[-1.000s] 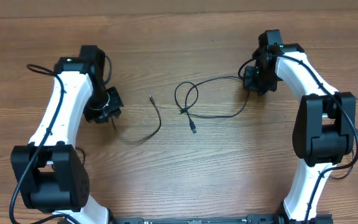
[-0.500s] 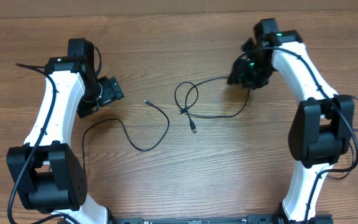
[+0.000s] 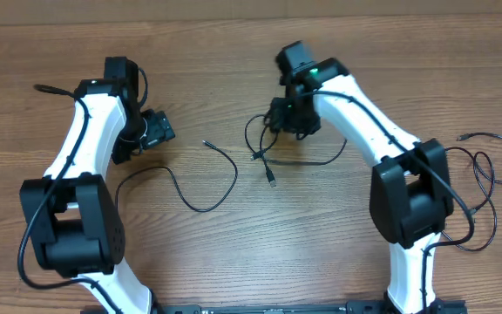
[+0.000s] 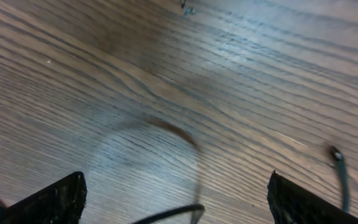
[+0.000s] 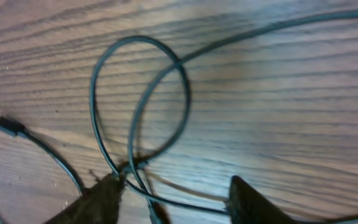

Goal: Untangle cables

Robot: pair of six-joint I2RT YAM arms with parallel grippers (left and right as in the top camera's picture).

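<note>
- The left gripper (image 4: 178,186) is seen with its fingers spread wide and nothing between them. A blurred arc of the loose cable (image 3: 200,208) lies just ahead on the table (image 3: 338,253).
- The right gripper (image 5: 174,186) is held partly open with nothing gripped. The crossing of the looped cable (image 5: 187,96) lies just beside 1 fingertip.
- If the fingers were closed here, 2 strands could be pinched together, and the loop would be tightened rather than freed.
- If the plug (image 5: 5,126) were dragged, it could be snagged in the loop.
- The crossing is shown clearly only by the right wrist view. That the 2 cables lie apart is shown only from overhead.
</note>
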